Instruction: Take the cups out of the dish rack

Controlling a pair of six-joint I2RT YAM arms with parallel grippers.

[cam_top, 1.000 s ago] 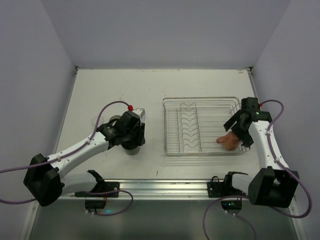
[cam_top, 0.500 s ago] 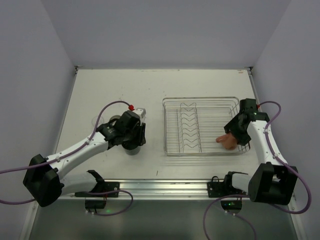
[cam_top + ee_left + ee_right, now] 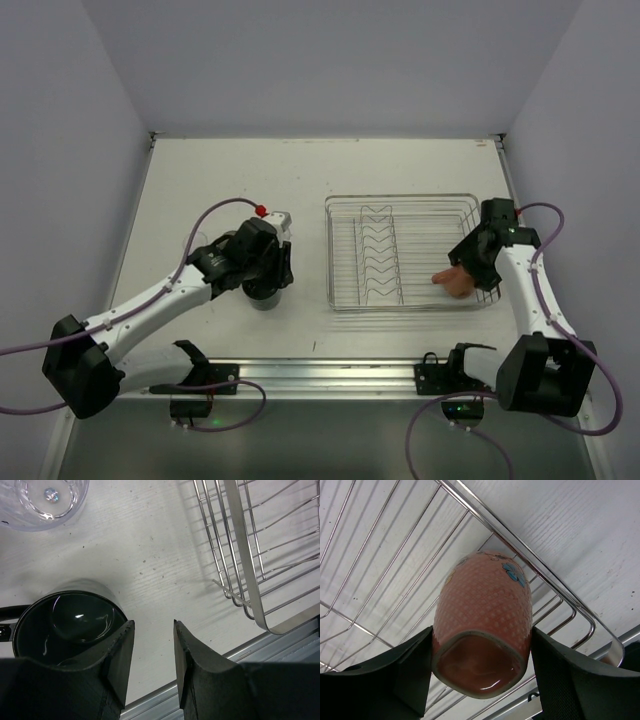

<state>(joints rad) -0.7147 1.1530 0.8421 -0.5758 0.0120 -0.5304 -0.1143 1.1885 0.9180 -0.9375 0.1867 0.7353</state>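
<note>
A: White surface (image 3: pixel 300 180), dish rack (image 3: pixel 400 197) at right. The claws?

B: Right claw (image 3: pixel 481 652) pinches the salmon-pink cup (image 3: pixel 485 605) at the rack's near-right corner. Left claw (image 3: pixel 154 645) is slightly spread and empty, beside the dark mug (image 3: pixel 70 622). Its wrist view alone shows a clear tumbler (image 3: pixel 42 500) plainly.

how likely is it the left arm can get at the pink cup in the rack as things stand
Probably not. The right gripper is closed on the pink cup at the near right corner of the dish rack, while the left gripper sits open beside the dark mug, right of it.
</note>
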